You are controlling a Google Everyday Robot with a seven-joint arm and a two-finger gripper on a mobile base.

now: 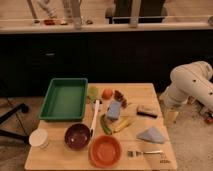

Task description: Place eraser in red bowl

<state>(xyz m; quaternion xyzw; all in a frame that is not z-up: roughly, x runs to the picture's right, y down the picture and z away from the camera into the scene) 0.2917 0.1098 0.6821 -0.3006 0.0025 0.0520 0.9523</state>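
- We find the small rectangular eraser block, tan on top with a dark edge, lying flat on the light wooden desk near its right edge, not yet lifted.
- The round orange-red bowl with a plain, smooth inside stands at the front edge of the desk, well apart from the eraser. It appears to hold nothing.
- The end effector sits at the low end of the white robot arm, just off the desk's right edge and near the eraser. We cannot tell whether it is open or closed.
- In our judgement the step in hand is the approach to the eraser, and the task is at its start.
- We recommend descending on the eraser from above, centred along its length and closing across its narrow width, so the block does not swing when raised.
- A grey-blue folded cloth and a metal fork lie between the eraser and the red bowl. The carry should rise well clear of both.
- A dark maroon-purple bowl stands just beside the red bowl on its left, so release should be over the red bowl's centre only.
- A light blue rectangular block lies mid-desk and must not be mistaken for the eraser.
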